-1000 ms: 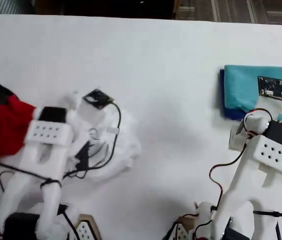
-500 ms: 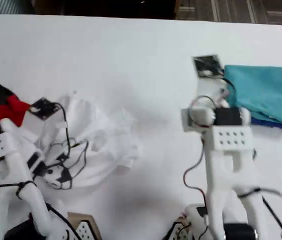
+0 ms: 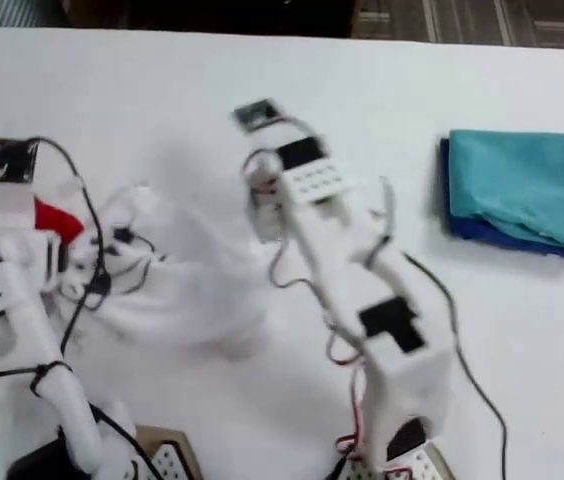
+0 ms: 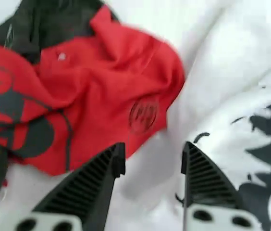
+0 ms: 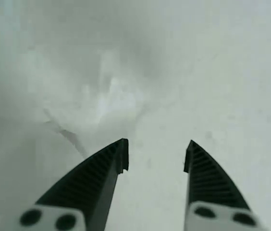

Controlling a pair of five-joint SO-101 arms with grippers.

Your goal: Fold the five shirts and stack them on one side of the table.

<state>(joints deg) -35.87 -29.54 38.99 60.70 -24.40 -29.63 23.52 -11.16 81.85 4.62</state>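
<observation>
Read the high view as a dial. The table (image 3: 382,90) carries three groups of cloth. The white shirt (image 3: 187,295), the largest, lies crumpled at 8 o'clock, not yet folded, and you have both arms brought to it. At 3 o'clock the teal shirt (image 3: 527,185) sits folded on the blue shirt (image 3: 482,233) (evidently the side chosen for the stack). At 9 o'clock a red shirt and a black shirt (image 4: 87,86) wait in a heap, touching the white one. The left gripper (image 4: 153,149) hangs empty, fingers released, where red meets white. The right gripper (image 5: 156,144), likewise spread and empty, hovers near the white shirt's 2 o'clock edge, probably so each can take one side.
</observation>
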